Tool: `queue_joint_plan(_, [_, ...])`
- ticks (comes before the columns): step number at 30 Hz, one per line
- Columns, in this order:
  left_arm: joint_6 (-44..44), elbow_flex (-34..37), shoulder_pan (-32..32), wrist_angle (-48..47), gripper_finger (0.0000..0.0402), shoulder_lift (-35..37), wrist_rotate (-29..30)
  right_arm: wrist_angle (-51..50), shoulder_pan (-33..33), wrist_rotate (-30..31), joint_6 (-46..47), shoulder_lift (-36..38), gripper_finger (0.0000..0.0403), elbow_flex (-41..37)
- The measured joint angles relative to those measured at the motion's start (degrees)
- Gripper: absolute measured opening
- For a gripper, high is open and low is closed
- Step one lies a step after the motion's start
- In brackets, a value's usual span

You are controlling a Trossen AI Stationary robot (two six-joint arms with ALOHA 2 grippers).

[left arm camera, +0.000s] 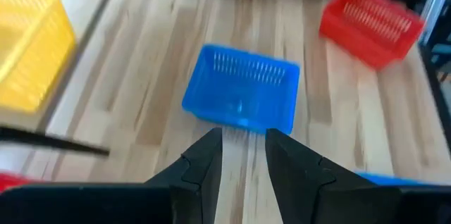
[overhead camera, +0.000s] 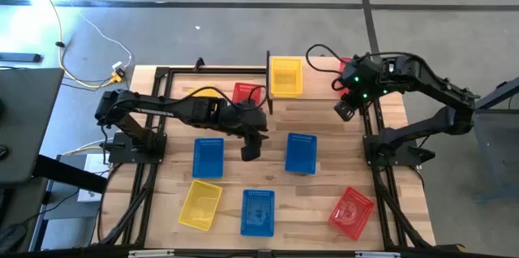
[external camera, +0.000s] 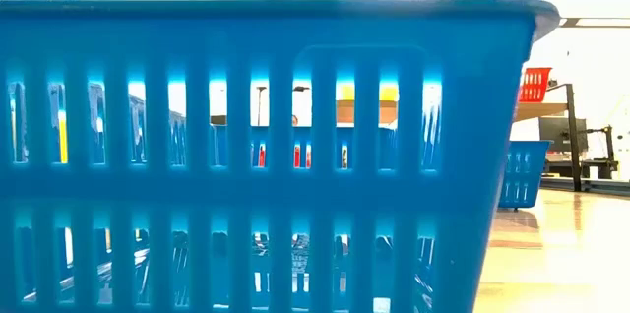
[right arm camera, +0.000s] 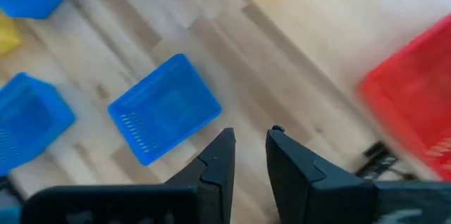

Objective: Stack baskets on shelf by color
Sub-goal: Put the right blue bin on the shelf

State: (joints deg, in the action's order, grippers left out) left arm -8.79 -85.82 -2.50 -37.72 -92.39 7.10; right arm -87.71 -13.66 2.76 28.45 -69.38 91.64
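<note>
My left gripper hovers over bare wood between two blue baskets, fingers a little apart and empty. The right-hand blue basket lies just ahead of it. My right gripper hangs off the shelf's right end, also a little open and empty. A yellow basket and a red one stand on the shelf. Another red basket and a yellow one sit partly under my left arm.
Along the near edge stand a yellow basket, a blue basket that fills the low view, and a red basket. Black frame rails run down both table sides. Bare wood lies between the baskets.
</note>
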Motion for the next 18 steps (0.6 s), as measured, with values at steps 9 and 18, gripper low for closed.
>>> queue_joint_plan(9, [0.0, 0.0, 0.1, -11.4, 0.0099, 1.8, 6.6, 9.1, 11.2, -3.7, 10.2, -0.7, 0.0069, -6.9])
queue_joint_plan(18, [0.0, 0.0, 0.1, -19.8, 0.0099, 3.2, 7.7, 21.8, 20.3, -2.8, 15.0, -1.3, 0.0069, -14.4])
